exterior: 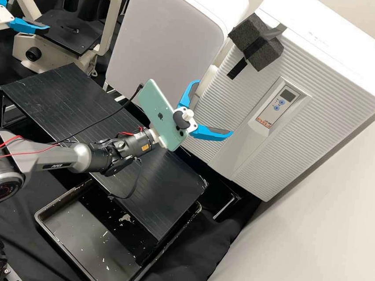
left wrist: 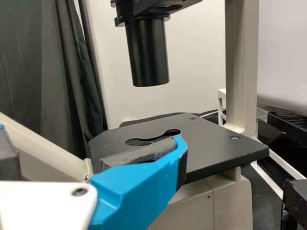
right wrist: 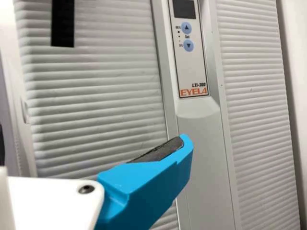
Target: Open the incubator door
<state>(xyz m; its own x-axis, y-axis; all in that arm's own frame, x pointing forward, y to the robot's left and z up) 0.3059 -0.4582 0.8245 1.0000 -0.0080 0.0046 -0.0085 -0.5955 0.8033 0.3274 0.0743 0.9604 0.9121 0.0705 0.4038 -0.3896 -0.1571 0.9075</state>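
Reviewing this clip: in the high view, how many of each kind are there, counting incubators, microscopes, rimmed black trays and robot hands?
Incubator: 1
Microscope: 1
Rimmed black tray: 1
Robot hands, left hand and right hand: 2
Total: 5

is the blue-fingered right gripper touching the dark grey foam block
Apart. The high view shows the ribbed white incubator front between the right gripper and the foam block.

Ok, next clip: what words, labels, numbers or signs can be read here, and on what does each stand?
"EYELA": control panel of the incubator
"LTI-3", rest blurred: same panel
"Set": same panel, between the blue buttons
Up and down arrows: those buttons
"PIPER": right arm
Apple sign: phone
Too small to read: marks beside the buttons, orange label on the right arm.
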